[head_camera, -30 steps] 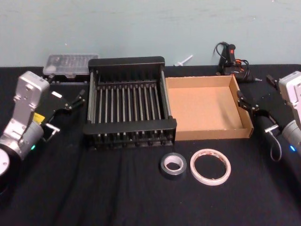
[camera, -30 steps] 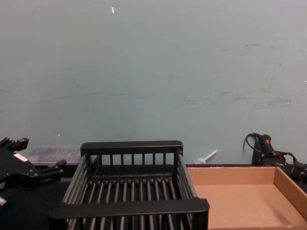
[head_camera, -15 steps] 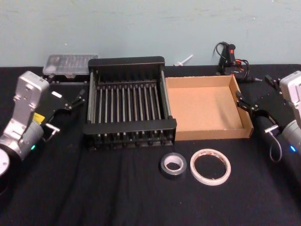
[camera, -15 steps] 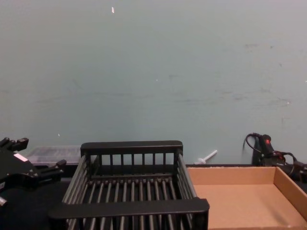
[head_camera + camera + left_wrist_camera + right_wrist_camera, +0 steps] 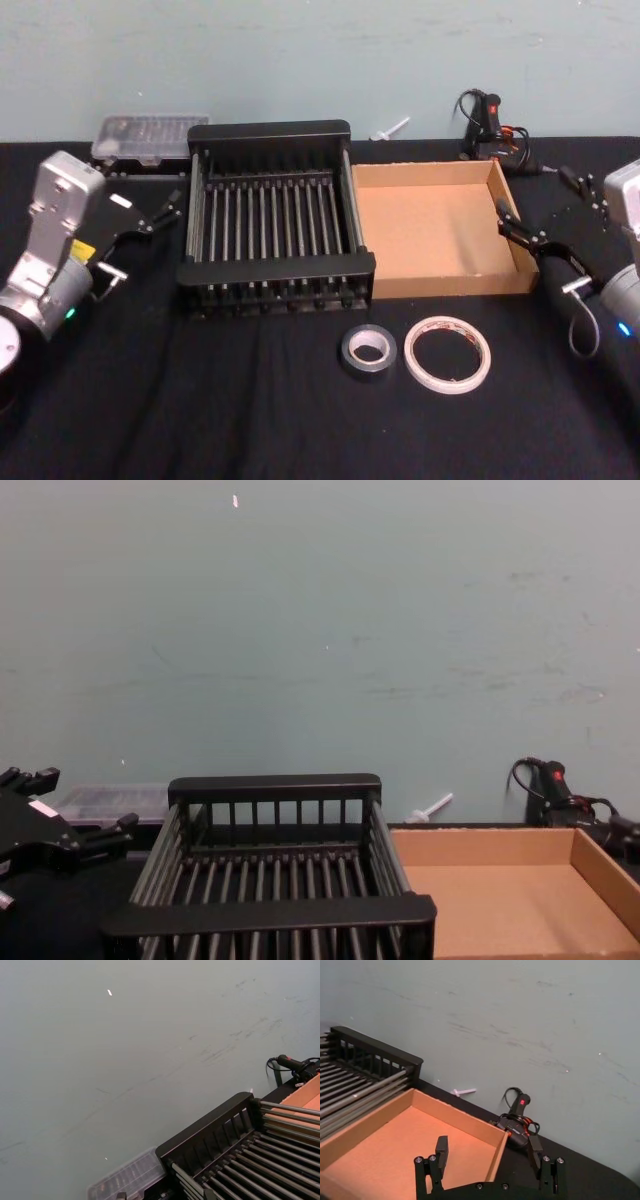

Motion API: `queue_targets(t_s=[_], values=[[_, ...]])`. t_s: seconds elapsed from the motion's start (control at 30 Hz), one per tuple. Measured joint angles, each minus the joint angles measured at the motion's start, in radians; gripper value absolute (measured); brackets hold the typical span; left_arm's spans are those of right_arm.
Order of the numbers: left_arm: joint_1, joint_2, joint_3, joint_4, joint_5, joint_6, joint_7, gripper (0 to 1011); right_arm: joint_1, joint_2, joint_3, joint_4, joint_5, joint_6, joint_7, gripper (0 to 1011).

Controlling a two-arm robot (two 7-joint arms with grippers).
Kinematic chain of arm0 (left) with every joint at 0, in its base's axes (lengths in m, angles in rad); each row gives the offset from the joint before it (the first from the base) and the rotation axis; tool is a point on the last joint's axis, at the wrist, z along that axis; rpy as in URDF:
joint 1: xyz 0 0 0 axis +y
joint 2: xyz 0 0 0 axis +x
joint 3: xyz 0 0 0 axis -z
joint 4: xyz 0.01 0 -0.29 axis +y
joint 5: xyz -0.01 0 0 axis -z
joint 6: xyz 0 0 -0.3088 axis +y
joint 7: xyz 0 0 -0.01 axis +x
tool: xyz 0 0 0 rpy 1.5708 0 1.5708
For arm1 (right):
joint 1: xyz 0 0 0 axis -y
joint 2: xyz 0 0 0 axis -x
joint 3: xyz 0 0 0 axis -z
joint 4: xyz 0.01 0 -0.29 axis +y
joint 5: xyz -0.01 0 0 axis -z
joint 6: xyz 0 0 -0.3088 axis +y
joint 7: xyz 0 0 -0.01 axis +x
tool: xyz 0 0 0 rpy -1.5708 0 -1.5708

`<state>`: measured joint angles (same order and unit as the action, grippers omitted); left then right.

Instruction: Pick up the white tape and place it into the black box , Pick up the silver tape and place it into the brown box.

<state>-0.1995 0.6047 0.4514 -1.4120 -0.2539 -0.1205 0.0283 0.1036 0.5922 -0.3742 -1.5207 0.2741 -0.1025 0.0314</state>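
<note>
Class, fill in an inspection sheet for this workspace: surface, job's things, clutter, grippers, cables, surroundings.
Surface: black cloth.
Job's things: white tape and silver tape lie flat side by side near the front; black box and brown box both hold nothing.
Clutter: clear case, white peg.
Grippers: left gripper open beside black box; right gripper open beside brown box.
Cables: wired tool.
Surroundings: scuffed green wall.

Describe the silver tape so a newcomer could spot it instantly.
Find the black box, the slatted crate mid-table. Just in front of its right front corner lies the silver tape, flat on the black cloth. It is the darker, smaller, thicker-walled roll; the white tape to its right is wider and thin.
</note>
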Motion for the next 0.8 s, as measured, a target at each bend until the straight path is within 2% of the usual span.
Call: queue_targets(t_s=[0.53, 0.8], values=[[0.000, 0.000, 0.000, 0.000, 0.000, 0.000, 0.000, 1001, -0.141, 0.003, 0.051, -0.150, 0.046, 0.090, 0.014, 1003], [0.000, 0.000, 0.000, 0.000, 0.000, 0.000, 0.000, 1001, -0.212, 0.001, 0.069, -0.222, 0.066, 0.164, 0.027, 1002]])
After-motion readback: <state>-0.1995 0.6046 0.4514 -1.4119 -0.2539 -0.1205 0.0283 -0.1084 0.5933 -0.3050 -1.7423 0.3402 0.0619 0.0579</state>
